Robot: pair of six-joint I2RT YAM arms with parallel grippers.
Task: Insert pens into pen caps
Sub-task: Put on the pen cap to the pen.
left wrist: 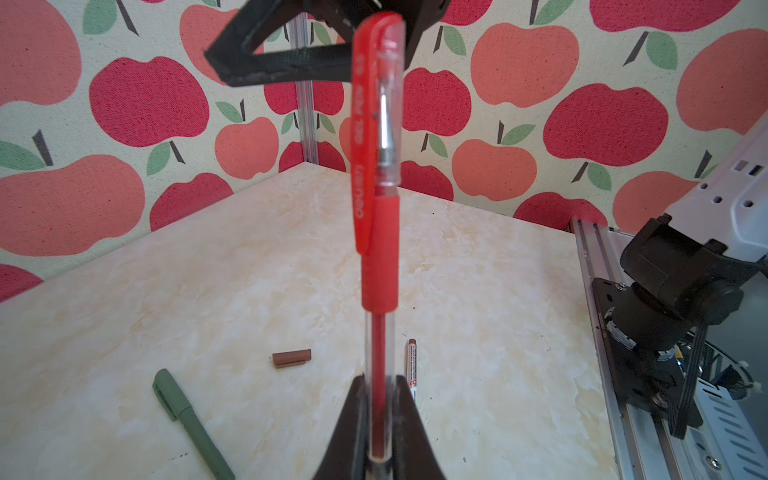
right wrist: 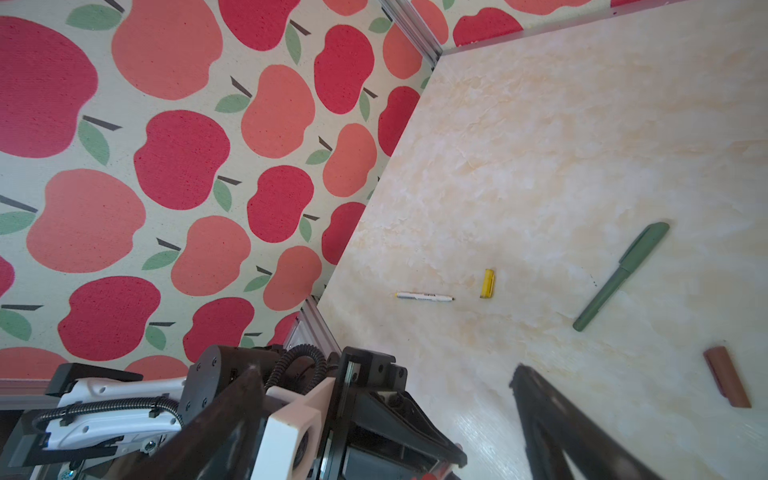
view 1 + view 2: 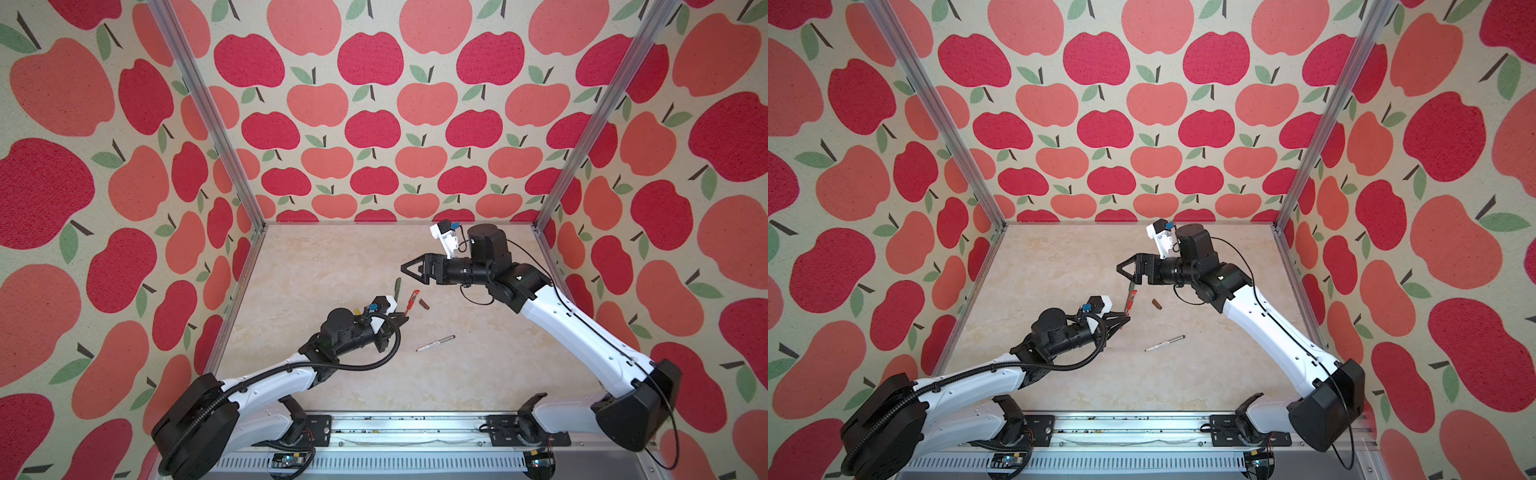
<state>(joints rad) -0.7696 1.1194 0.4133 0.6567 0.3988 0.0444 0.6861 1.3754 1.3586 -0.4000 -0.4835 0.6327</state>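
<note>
A pale marbled table (image 3: 332, 270) stands inside walls printed with red apples, and two robot arms reach over it from the near edge.

Nearest the arms' bases, the brown-tipped pen (image 3: 435, 343) lies flat and uncapped on the table, clear of both arms.

Just beyond it, the left gripper (image 3: 402, 320) is clamped on the clear barrel of the red pen (image 3: 411, 302), which points up and away from the jaws. The red cap (image 1: 376, 104) sits over the pen's tip, with its clip running down over the rubber grip.

Just beside the red pen, the maroon cap (image 3: 424, 304) lies alone on the table.

A little farther back, the green pen (image 3: 397, 288) lies capped on the table.

Farthest back, the right gripper (image 3: 405, 268) hangs above the table near the red pen's capped end. Its jaws are spread wide and hold nothing.

Only the right wrist view shows the yellow-tipped pen (image 2: 424, 296) and the whole yellow cap (image 2: 488, 283). They lie near each other without touching, close to the table's edge by a wall.
</note>
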